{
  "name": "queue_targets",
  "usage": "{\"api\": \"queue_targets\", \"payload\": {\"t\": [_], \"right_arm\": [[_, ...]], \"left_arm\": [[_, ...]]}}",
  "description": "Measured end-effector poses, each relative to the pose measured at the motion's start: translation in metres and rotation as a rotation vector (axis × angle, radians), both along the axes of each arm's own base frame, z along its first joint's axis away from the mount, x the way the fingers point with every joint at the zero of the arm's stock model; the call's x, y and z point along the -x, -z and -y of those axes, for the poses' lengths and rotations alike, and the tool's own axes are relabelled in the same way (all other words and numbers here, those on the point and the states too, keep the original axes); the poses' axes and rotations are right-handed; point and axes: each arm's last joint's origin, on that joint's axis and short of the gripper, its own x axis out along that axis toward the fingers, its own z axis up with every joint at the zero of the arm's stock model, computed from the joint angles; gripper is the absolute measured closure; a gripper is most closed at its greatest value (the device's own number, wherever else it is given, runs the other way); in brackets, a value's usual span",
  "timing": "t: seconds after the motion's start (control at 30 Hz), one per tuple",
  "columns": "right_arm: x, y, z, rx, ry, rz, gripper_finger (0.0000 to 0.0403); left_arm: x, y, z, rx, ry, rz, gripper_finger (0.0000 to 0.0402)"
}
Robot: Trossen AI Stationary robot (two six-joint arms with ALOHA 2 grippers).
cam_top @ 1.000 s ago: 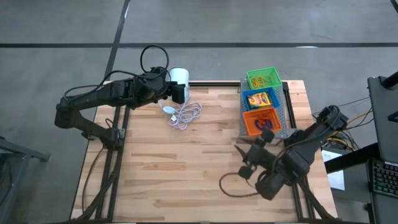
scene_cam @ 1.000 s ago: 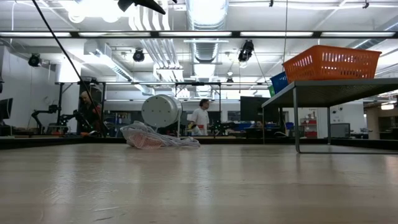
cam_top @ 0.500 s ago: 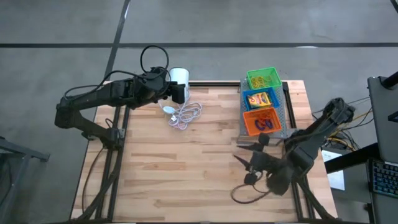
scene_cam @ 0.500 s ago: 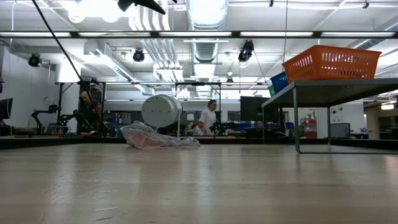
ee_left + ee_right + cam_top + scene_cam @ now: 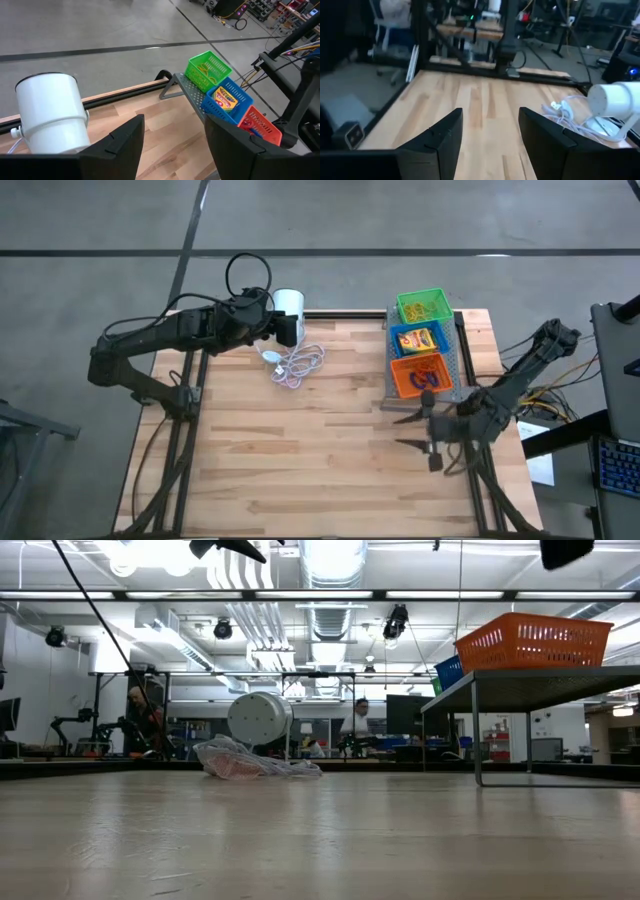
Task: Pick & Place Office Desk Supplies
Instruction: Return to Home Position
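1. Since the moment before, the right arm is folding back toward the right edge of the surface, and the right claw is now standing a little farther from the grey tray. The left arm is keeping its place.
2. The right claw is hovering above the surface, near the front corner of the grey tray and apart from it. Its fingers are standing apart and are holding nothing.
3. The left claw is waiting at the far edge of the surface, just beside the white cylinder. Its fingers are also standing apart and empty.
4. Three baskets are sitting in one row on the grey tray: the green basket farthest, the blue basket in the middle, and the orange basket nearest.
5. A crayon box is lying inside the blue basket, and little red and blue bands are lying inside the orange basket.
6. A white cord is lying in a loose heap near the cylinder.
7. A person in the room behind is standing more to the right than before.
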Motion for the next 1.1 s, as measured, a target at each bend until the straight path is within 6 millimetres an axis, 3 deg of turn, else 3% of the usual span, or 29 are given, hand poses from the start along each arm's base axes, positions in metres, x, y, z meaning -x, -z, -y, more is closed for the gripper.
{"api": "queue_targets", "payload": {"t": [0.13,0.37,0.53,0.63,0.87,1.03,1.1], "right_arm": [[0.015,0.016,0.004,-0.038,-0.046,0.038,0.0213],[0.051,0.025,-0.003,-0.103,-0.231,0.154,0.0214],[0.07,0.033,0.007,-0.17,0.068,0.17,0.0215],[0.077,0.045,0.01,-0.132,0.103,0.162,0.0216],[0.084,0.055,0.016,-0.104,-0.074,0.191,0.0216],[0.092,0.054,0.018,-0.002,-0.46,0.375,0.0216],[0.094,0.061,0.022,-0.009,-0.464,0.361,0.0216]], "left_arm": [[0.0,0.0,0.0,0.0,0.0,0.0,0.019],[0.0,0.0,0.0,0.0,0.0,0.0,0.019],[0.0,0.0,0.0,0.0,0.0,0.0,0.019],[0.0,0.0,0.0,0.0,0.0,0.0,0.019],[0.0,0.0,0.0,0.0,0.0,0.0,0.019],[0.0,0.0,0.0,0.0,0.0,0.0,0.019],[0.0,0.0,0.0,0.0,0.0,0.0,0.019]]}}
